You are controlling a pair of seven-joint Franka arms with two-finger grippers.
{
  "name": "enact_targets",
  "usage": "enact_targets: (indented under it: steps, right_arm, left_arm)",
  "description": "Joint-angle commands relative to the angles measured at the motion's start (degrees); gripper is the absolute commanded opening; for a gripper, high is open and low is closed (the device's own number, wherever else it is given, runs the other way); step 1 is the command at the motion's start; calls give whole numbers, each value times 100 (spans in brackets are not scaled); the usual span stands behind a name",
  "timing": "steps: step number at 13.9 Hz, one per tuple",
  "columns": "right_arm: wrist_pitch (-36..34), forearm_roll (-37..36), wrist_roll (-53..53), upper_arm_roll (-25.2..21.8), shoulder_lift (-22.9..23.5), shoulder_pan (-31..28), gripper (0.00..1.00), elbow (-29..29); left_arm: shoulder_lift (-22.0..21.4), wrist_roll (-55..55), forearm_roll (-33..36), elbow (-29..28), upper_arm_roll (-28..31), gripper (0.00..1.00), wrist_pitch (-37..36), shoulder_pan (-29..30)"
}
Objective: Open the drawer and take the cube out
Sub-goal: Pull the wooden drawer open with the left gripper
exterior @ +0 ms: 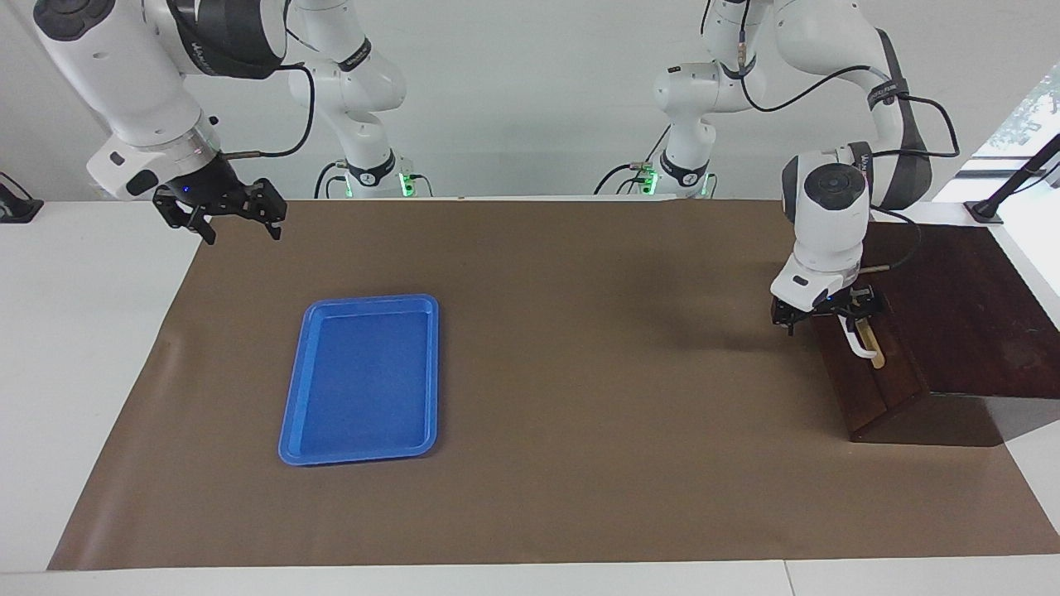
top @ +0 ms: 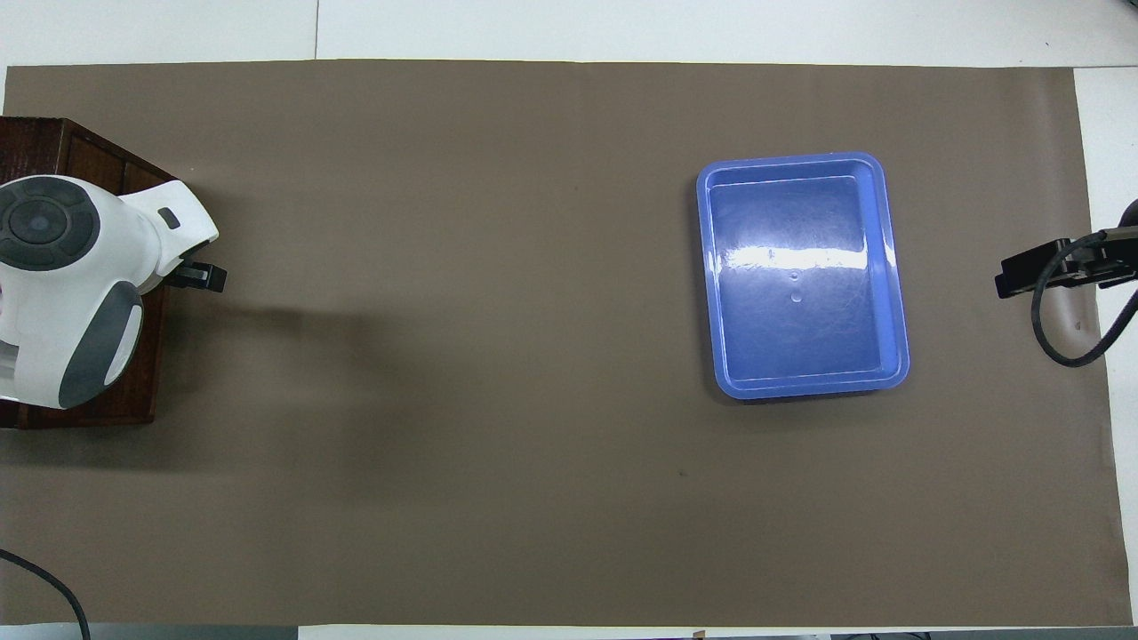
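The dark wooden drawer (exterior: 874, 393) stands shut in its box at the left arm's end of the table, and only the lower end of its white handle (exterior: 861, 348) shows. My left gripper (exterior: 826, 312) is down at the upper part of that handle, open, with a finger on either side of the bar. In the overhead view the left arm covers most of the drawer (top: 133, 404), and only a tip of the left gripper (top: 203, 277) sticks out. My right gripper (exterior: 224, 211) waits open in the air over the table's edge at the right arm's end. The cube is hidden.
A flat blue tray (exterior: 290, 430) lies on the brown mat toward the right arm's end, with nothing in it; the tray's rim (top: 716, 267) also shows from above. The dark wooden box top (exterior: 969, 314) lies level behind the drawer front.
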Motion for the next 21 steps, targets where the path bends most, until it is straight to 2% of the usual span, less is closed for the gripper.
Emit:
enact_targets:
  steps: [1,5,8,14,21]
  right_arm:
    - [14,-80,-159,48,-82,-56,100,-77]
    - [50,-80,-150,57,-82,-56,100,-68]
    - [58,-19,-89,57,-73,-56,100,-68]
    - [357,-10,-80,135,-117,-38,100,-200]
    - [357,-19,-142,109,-99,-100,100,-165]
  left_arm:
    - [-146,-15,192,-311,-8,100,292,178]
    - [-93,3,210,-171,1,100,301,180]
    - [-75,12,482,-109,1,100,310,206]
    - [-111,-23,482,-364,-26,100,626,258]
    - [-110,-463,386,-434,-43,100,600,-329]
